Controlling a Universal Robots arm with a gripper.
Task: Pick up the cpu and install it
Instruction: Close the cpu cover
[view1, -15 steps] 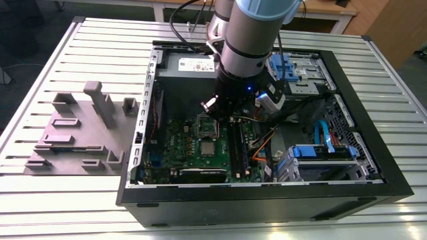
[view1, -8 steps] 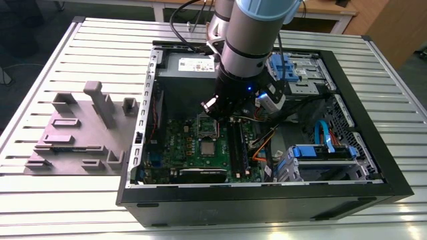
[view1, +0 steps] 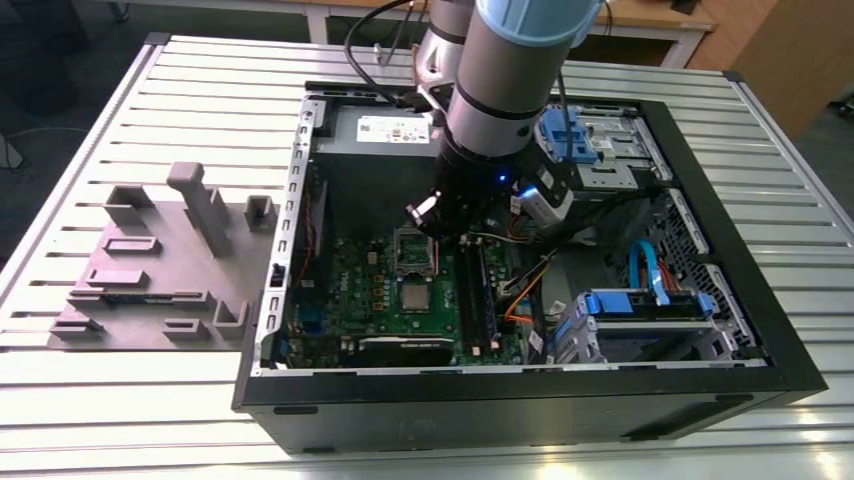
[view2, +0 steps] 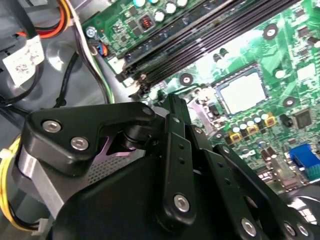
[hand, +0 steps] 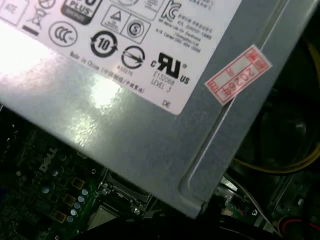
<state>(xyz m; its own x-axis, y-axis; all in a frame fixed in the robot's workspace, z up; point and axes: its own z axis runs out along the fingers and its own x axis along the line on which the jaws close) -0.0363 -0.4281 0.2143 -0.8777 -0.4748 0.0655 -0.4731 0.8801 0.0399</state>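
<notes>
The cpu (view1: 416, 298) is a small silvery square lying flat on the green motherboard (view1: 360, 285) inside the open black case (view1: 534, 400). In the second wrist view the cpu (view2: 243, 92) sits level in a dark square seat, with nothing touching it. Beside it, toward the power supply, stands a metal frame with a dark centre (view1: 416, 252). My gripper (view1: 441, 220) hangs above that frame, a short way from the cpu. Its black linkage (view2: 172, 150) covers its tip in the second wrist view.
The grey power supply (view1: 380, 130) with its white label (hand: 125, 30) is close behind the gripper. Long black memory slots (view2: 200, 35) run beside the cpu. Orange and black cables (view1: 534, 285) and blue drive cages (view1: 641, 305) lie toward the exterior view's right. A grey fixture block (view1: 160, 260) stands outside the case.
</notes>
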